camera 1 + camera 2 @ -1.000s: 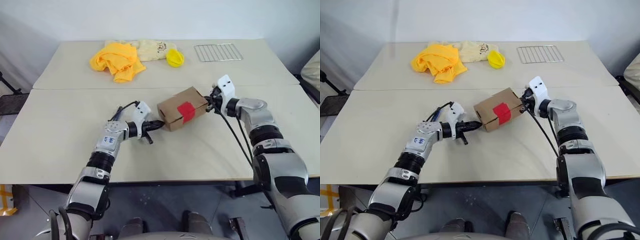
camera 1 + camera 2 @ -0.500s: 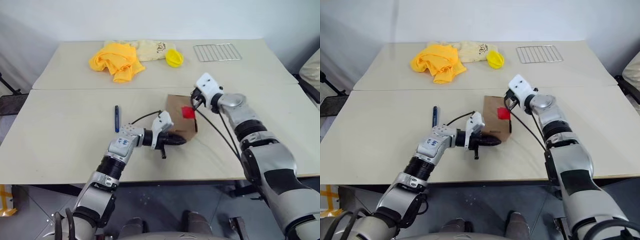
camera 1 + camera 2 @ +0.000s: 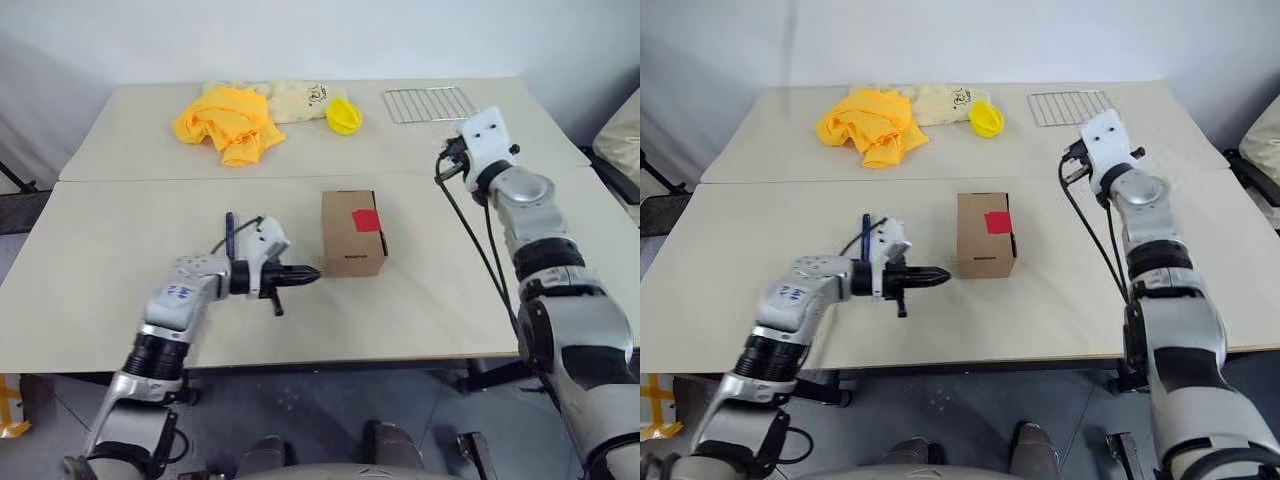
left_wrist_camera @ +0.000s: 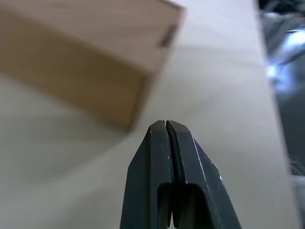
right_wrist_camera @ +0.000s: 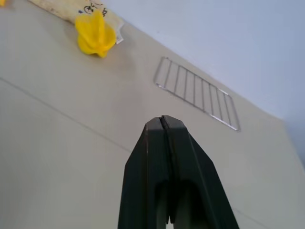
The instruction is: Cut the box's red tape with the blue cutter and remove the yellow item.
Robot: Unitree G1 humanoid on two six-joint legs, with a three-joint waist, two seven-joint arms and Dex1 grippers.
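The box [image 3: 354, 233] stands on the bench [image 3: 450, 300], just past the tips of the left gripper [image 3: 310, 271], which is pressed fully together and holds nothing. The red tape [image 3: 366, 219] is seen on the box's top face. The blue cutter [image 3: 230, 231] lies on the bench behind that gripper, beside the wrist. The right gripper [image 5: 163, 120] is raised well apart from the box, fingers pressed together and empty, with a wire rack [image 5: 198, 93] and a yellow item [image 5: 96, 35] beyond it.

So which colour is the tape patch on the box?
Bright red tape on the brown box; the left eye view shows it best.
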